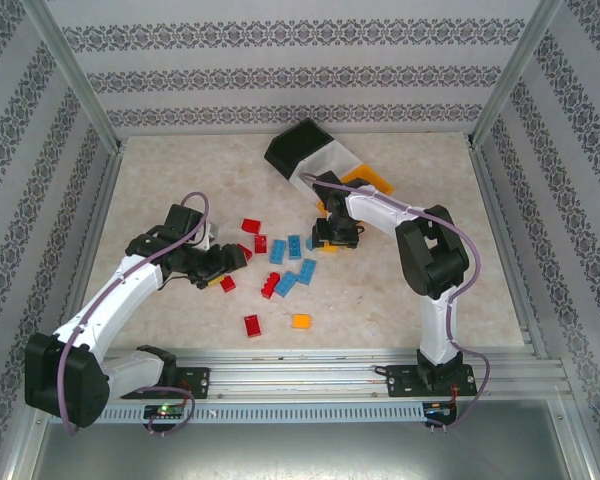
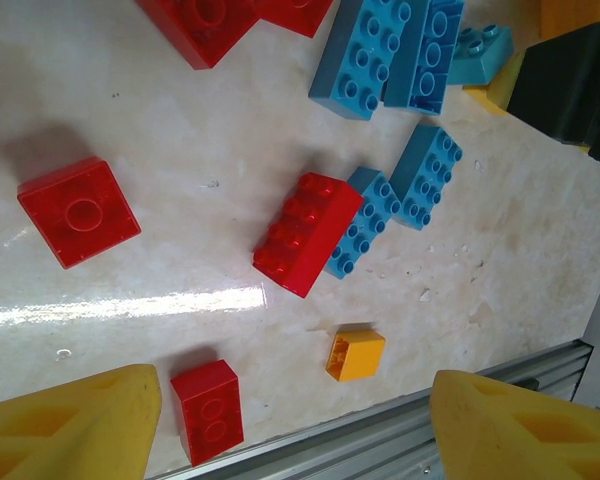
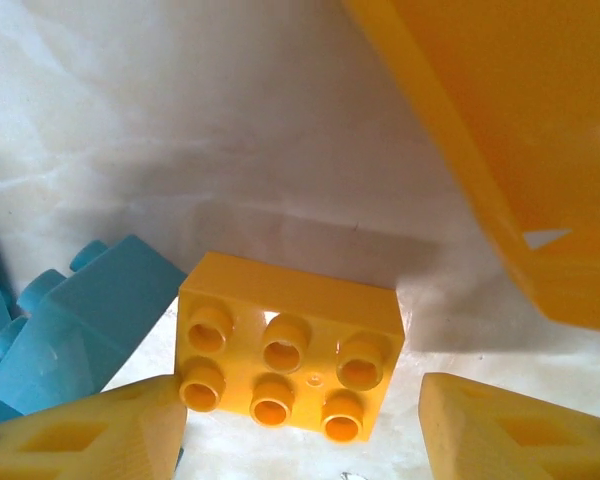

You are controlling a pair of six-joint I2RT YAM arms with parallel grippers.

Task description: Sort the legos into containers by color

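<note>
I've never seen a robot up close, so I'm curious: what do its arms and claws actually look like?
The left arm and right arm are slim white tubes linked by chunky black joints. A thin purplish-grey cable loops loosely along each one. The left claw and right claw each end in two blunt, yellow, wedge-shaped fingers with hollow recesses moulded in.

Row of containers (image 1: 315, 160) sits near the far edge of the tabletop (image 1: 180, 170), right of centre. The legos (image 1: 278, 251) lie scattered mid-tabletop, before the containers. One brick (image 3: 290, 360) lies just beside the containers' near end, not touching.
</note>
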